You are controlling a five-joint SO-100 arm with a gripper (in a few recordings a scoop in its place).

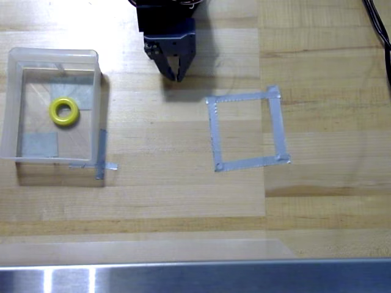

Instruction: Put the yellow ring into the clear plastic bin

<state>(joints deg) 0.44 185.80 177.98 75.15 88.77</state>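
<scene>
The yellow ring (64, 112) lies flat inside the clear plastic bin (12, 91) at the left of the overhead view, on the bin's floor near grey tape patches. My black gripper (178, 76) hangs at the top centre, well to the right of the bin and apart from it. Its two fingers meet at the tips, with nothing between them.
A square outline of grey tape (247, 129) is stuck to the wooden table right of centre, just below and right of the gripper. A metal rail (195, 278) runs along the bottom edge. Black cables (380, 27) cross the top right corner.
</scene>
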